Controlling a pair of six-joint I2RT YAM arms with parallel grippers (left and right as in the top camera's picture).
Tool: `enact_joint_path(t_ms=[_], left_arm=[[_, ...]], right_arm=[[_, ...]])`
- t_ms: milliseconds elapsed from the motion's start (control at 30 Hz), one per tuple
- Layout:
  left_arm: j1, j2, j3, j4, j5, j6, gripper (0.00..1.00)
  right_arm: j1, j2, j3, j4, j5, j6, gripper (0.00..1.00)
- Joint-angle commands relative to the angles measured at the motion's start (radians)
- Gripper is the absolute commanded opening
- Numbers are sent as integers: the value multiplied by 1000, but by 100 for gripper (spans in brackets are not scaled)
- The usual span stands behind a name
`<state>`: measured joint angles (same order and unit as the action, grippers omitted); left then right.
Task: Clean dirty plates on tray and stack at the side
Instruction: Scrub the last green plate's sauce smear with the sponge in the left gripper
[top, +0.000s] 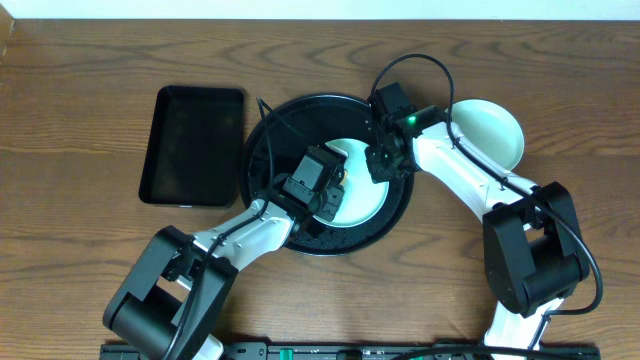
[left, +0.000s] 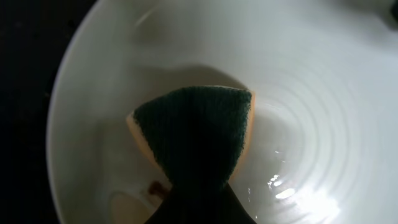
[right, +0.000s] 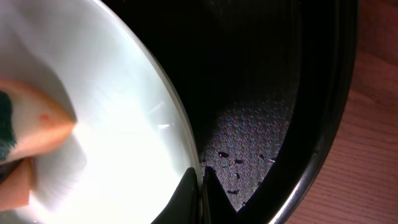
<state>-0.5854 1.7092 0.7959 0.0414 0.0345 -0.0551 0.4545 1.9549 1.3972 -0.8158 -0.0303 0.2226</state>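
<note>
A pale mint-green plate (top: 360, 197) lies on the round black tray (top: 300, 115). My left gripper (top: 325, 200) is shut on a sponge with a dark green scrub face and an orange body (left: 199, 134), pressed into this plate (left: 323, 99). A small brown speck (left: 157, 186) sits by the sponge. My right gripper (top: 383, 160) is shut on the plate's rim (right: 180, 124), one finger each side (right: 200, 186). The sponge (right: 31, 130) shows at the left of the right wrist view. A second pale green plate (top: 490, 130) lies on the table right of the tray. The yellow plate is out of view.
A rectangular black tray (top: 193, 145) stands on the wooden table left of the round tray. The round tray's wet floor (right: 255, 130) carries small dark specks, and its raised rim (right: 323, 137) borders the wood at the right.
</note>
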Motion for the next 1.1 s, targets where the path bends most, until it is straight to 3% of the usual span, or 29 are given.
enact_joint_path(t_ms=[0,567,767,1067], left_arm=[[6,34,-3,6,-78,2,8],[7,82,-3,53,-81,14,8],[8,99,-3,113,-227,15,7],[13,101,-3,142,-230,17,8]], right_arm=[[-3,-11,-2,-4,-5,-11,1],[-3,-11,-2,-7,-5,-11,1],[-3,-11,-2,-8,-5,-11,1],[-3,-12,-2,-10,-5,-11,1]])
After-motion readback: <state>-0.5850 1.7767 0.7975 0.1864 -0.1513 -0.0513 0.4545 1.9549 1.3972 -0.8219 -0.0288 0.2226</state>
